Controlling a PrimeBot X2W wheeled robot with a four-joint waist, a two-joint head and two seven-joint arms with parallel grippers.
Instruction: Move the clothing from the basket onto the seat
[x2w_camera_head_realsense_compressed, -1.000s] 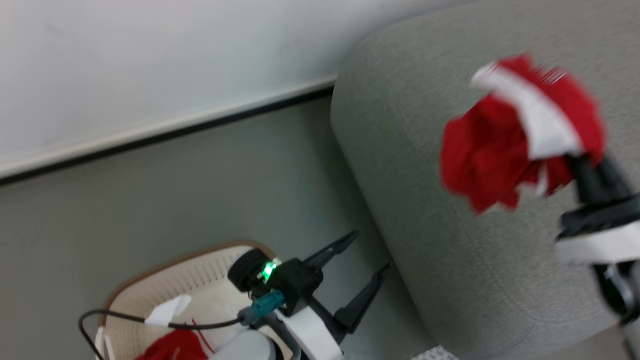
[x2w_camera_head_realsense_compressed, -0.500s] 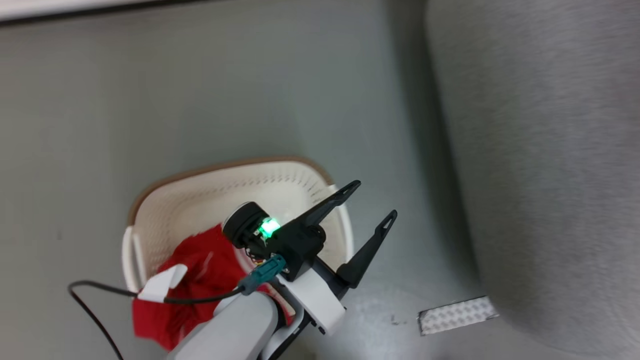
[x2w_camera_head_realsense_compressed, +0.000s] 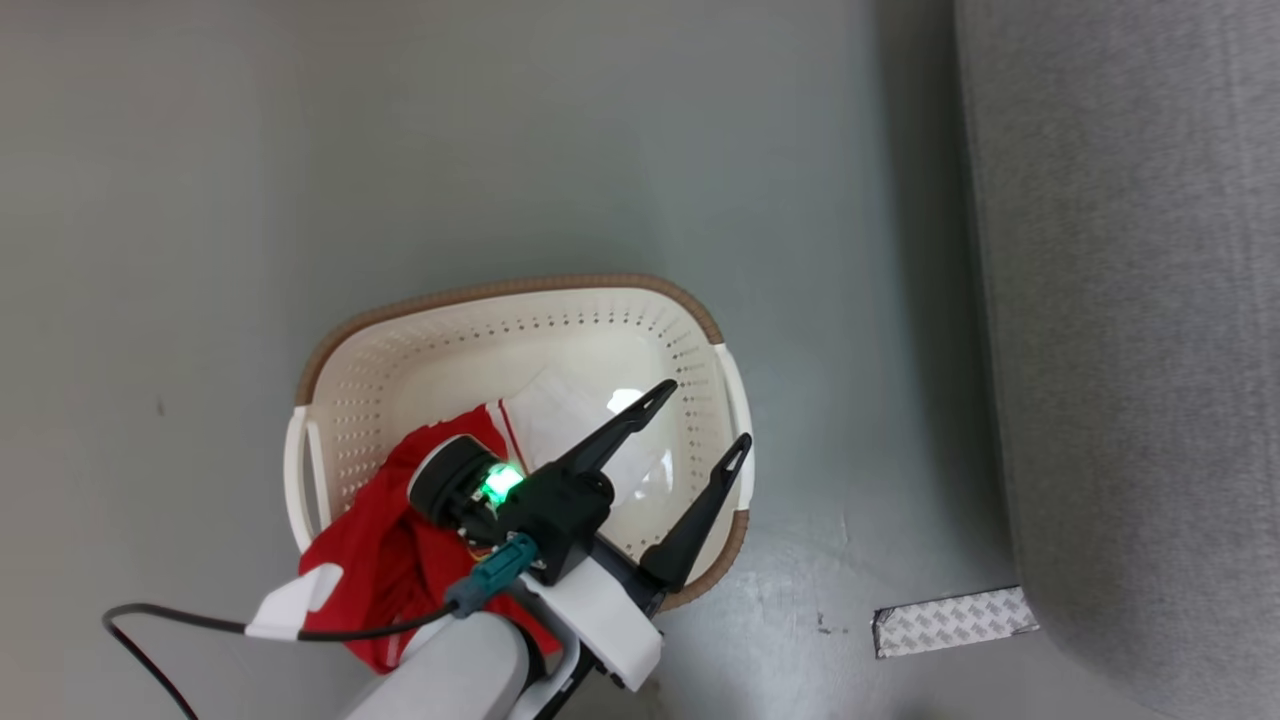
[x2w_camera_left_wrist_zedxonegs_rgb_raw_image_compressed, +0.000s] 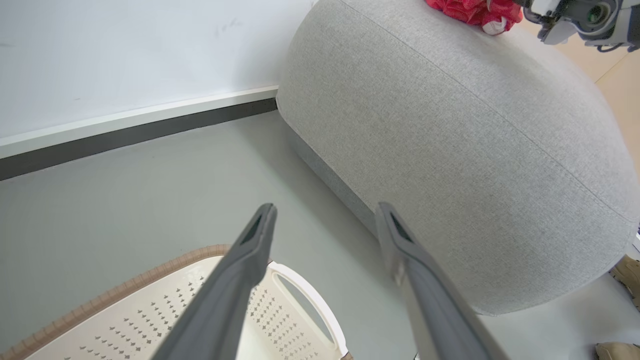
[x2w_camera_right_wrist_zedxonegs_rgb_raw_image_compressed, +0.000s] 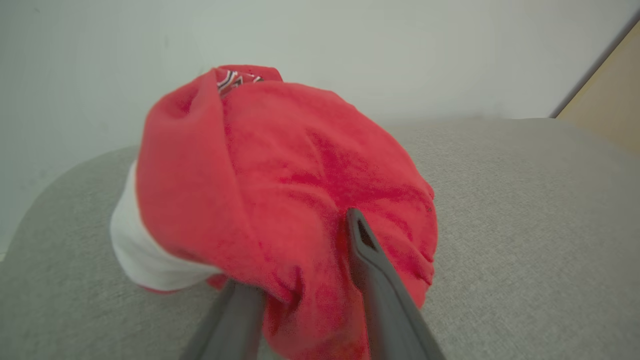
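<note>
Grey floor (x2w_camera_head_realsense_compressed: 600, 150): one basket (x2w_camera_head_realsense_compressed: 520, 292), one red garment (x2w_camera_head_realsense_compressed: 375, 560), one white piece (x2w_camera_head_realsense_compressed: 560, 420).

Cream, brown-rimmed basket (x2w_camera_head_realsense_compressed: 500, 340) dotted with rows of holes; red clothing (x2w_camera_head_realsense_compressed: 370, 560) with white panels; grey woven seat (x2w_camera_head_realsense_compressed: 1150, 350); grey-green floor (x2w_camera_head_realsense_compressed: 600, 150).

grey floor (x2w_camera_head_realsense_compressed: 500, 150); silvery patterned tape strip (x2w_camera_head_realsense_compressed: 955, 620) lying flat on it; white wall (x2w_camera_left_wrist_zedxonegs_rgb_raw_image_compressed: 125, 50) above dark baseboard (x2w_camera_left_wrist_zedxonegs_rgb_raw_image_compressed: 135, 135); tan panel (x2w_camera_right_wrist_zedxonegs_rgb_raw_image_compressed: 605, 100) far right
</note>
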